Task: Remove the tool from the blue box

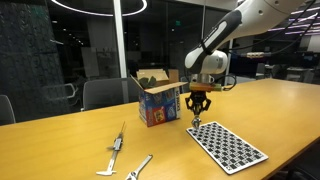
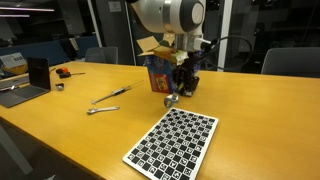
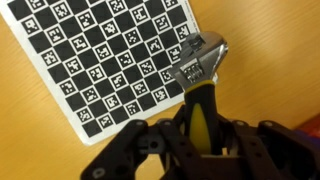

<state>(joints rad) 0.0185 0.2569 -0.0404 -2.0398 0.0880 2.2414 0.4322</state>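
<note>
Wood counter (image 1: 60, 140): a honey-coloured top in a dim office carries everything pictured.
Silvery pair: a long thin silvery tool (image 1: 117, 143) and a shorter plier-like tool (image 1: 138, 167) lie at about 8 o'clock from the carton, well apart from it.
Blue box (image 1: 158, 103): it stands upright with its brown flaps open, just beside the gripper at its 9 o'clock.
Gripper (image 1: 197, 108): it is clamped on the yellow handle, as the wrist view shows.
Tool (image 3: 200, 62): it is out of the box, hanging head-down from the gripper between carton and board. In the wrist view its long axis runs from 6 to 12 o'clock, and the silvery wrench-like head sits just off the board's edge.
Checkered board (image 1: 228, 145): it lies flat at about 4 o'clock from the gripper, near the tool's head.
Relation that counts: the tool slants down from the one arm, with bare counter below it. By this reading the removal is done, and what is left is a set-down in that gap.
Hard to make out: whether the head touches the counter cannot be told. The box's inside is hidden, and the fingertips are blurred and cut off at the bottom of the wrist view.
</note>
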